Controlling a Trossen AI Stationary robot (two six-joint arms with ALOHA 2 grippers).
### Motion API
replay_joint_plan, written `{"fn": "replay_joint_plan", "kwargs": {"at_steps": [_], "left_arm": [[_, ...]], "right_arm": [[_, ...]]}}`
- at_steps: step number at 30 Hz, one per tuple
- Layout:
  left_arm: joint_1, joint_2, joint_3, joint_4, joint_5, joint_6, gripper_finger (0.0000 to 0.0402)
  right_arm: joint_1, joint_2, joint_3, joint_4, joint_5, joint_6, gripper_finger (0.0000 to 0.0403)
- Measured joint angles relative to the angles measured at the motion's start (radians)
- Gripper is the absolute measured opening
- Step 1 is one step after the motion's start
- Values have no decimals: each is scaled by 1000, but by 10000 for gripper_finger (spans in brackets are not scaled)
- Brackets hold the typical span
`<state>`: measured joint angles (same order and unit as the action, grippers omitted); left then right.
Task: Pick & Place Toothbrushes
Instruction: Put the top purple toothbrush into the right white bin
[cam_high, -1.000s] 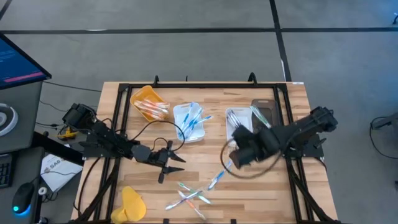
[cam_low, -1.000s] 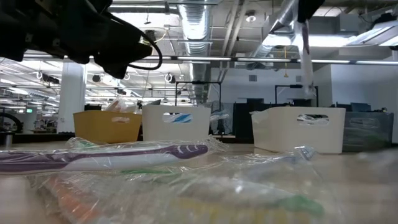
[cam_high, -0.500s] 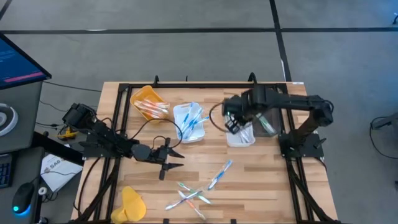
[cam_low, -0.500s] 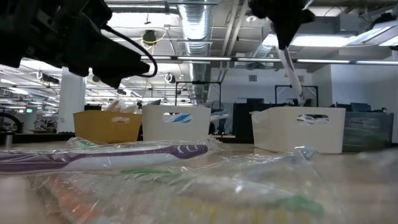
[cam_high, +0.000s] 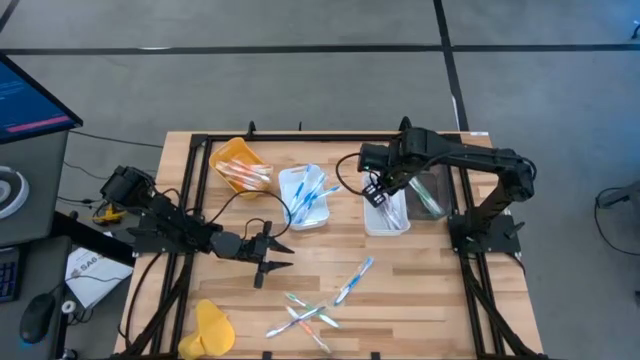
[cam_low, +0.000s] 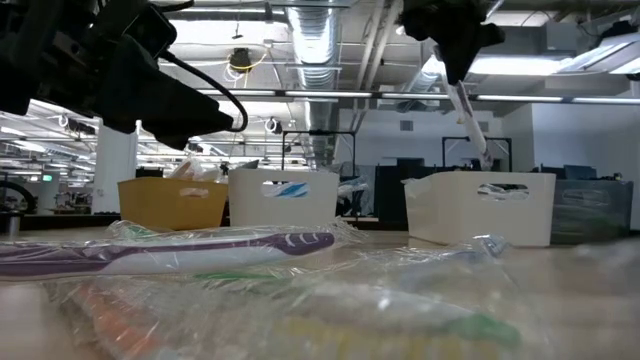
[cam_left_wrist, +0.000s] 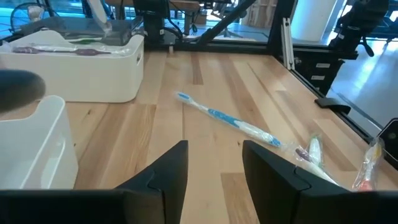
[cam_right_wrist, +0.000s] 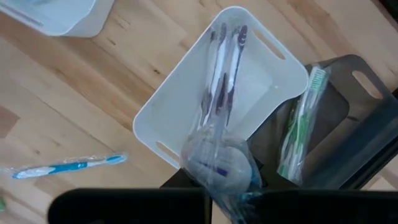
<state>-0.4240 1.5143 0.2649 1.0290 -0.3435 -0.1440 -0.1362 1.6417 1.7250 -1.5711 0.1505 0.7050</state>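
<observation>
1. The right gripper (cam_high: 378, 189) hangs over the white tray (cam_high: 385, 206) right of centre, pinched tight on a wrapped toothbrush (cam_right_wrist: 219, 163) with purple markings that dangles above it. If the slick wrapper clings to the fingers on release, I'd guess the brush could swing and drop on the rim or outside.
2. The left gripper (cam_high: 272, 251) waits low over the left side of the table, fingers partly spread, holding nothing.
3. Count: four trays, namely a yellow tray (cam_high: 238, 165), a blue-filled white tray (cam_high: 306, 192), the white one and a dark tray (cam_high: 428, 188).
4. One blue toothbrush (cam_high: 353, 279) lies apart; the loose pile (cam_high: 305, 313) near the front edge looks like three, though I cannot count them surely.
</observation>
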Motion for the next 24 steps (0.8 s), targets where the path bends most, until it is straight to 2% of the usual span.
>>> {"fn": "replay_joint_plan", "kwargs": {"at_steps": [4, 11, 24], "left_arm": [[0, 0, 0, 0, 0, -3, 143], [0, 0, 0, 2, 0, -3, 143], [0, 0, 0, 5, 0, -21, 143]], "right_arm": [[21, -1, -18, 1, 2, 8, 9], [29, 0, -141, 0, -22, 4, 9], [-15, 0, -247, 97, -23, -7, 9]]}}
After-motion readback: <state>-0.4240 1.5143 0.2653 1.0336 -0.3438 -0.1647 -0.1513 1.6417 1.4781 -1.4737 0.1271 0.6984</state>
